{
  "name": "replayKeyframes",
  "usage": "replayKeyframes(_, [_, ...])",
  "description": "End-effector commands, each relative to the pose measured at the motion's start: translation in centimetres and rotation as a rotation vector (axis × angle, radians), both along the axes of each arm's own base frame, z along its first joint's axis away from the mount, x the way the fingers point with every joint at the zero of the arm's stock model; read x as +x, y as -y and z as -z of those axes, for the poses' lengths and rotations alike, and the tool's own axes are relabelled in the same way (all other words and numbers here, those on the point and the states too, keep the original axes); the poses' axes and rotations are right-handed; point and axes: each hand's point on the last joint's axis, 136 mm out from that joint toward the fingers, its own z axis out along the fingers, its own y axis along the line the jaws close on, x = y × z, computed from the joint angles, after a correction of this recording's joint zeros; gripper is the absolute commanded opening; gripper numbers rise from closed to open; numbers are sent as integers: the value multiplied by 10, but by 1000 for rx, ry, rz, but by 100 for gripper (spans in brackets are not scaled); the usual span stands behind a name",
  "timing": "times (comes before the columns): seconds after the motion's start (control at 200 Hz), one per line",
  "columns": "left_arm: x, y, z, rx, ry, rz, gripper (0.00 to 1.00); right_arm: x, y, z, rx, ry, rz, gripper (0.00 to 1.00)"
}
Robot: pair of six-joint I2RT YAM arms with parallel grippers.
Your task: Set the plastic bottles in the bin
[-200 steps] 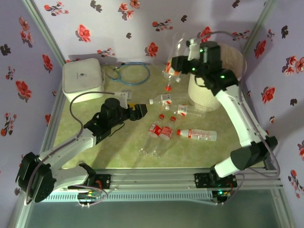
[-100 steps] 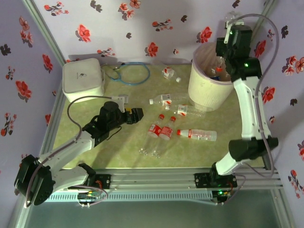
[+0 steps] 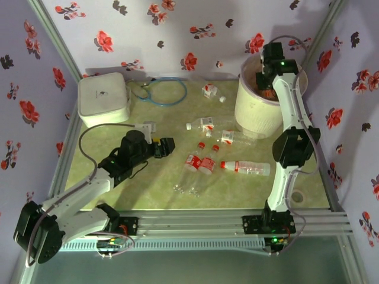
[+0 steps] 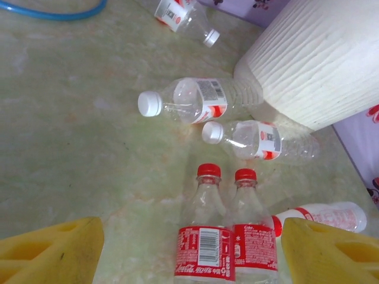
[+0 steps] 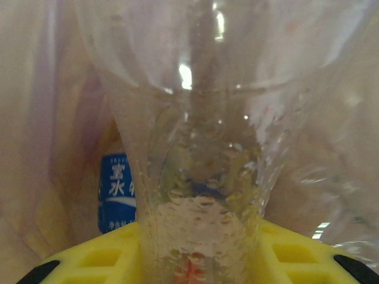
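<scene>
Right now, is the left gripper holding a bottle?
No: the left gripper stands open, and the two red-capped bottles lie ahead of it, untouched.

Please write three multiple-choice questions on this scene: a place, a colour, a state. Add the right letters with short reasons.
1. Where is the right gripper? A) over the white box B) in the bin C) above the blue cable
2. The caps of the two bottles ahead of the left gripper are: A) red B) yellow C) blue
3. The left gripper's jaws are: A) shut on a bottle B) shut on the cable C) open, holding nothing
Key: 1 B, it reaches into the bin. 2 A, both look red. 3 C, the yellow fingers stand wide apart.
</scene>
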Motion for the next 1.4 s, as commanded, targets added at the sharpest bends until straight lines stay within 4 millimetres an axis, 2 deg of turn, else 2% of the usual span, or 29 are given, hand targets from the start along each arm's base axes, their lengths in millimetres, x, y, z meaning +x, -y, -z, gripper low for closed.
replayKeyframes(0.0, [4,-5,5,18,-13,-32,79,-14,4,37,41,-133,27,32])
replayKeyframes(0.165, [4,-5,11,38,-27,-26,80,-13,3,80,63,-224,46,32])
replayKeyframes(0.385, [5,-6,11,43,-22,-27,81,-11,1,125,97,-224,87,32])
replayKeyframes(0.445, [6,-5,11,44,-25,-25,82,-14,1,134,104,-222,96,32])
replayKeyframes(0.53, [8,-2,12,53,-30,-19,84,-17,1,134,111,-190,105,34])
replayKeyframes(0.635, [11,2,12,61,-33,-5,85,-19,6,110,99,-115,117,43])
replayKeyframes(0.785, [15,8,12,59,-36,8,86,-24,11,54,81,-3,117,64])
replayKeyframes(0.94, [16,11,13,46,-48,10,86,-34,15,3,69,89,121,81])
replayKeyframes(1.05, [13,9,13,43,-52,7,86,-42,13,-26,94,149,120,99])
replayKeyframes(1.205, [9,2,17,53,-59,-10,87,-50,7,-66,135,255,95,99])
replayKeyframes(1.395, [13,5,23,63,-70,-12,87,-67,5,-131,179,457,83,99])
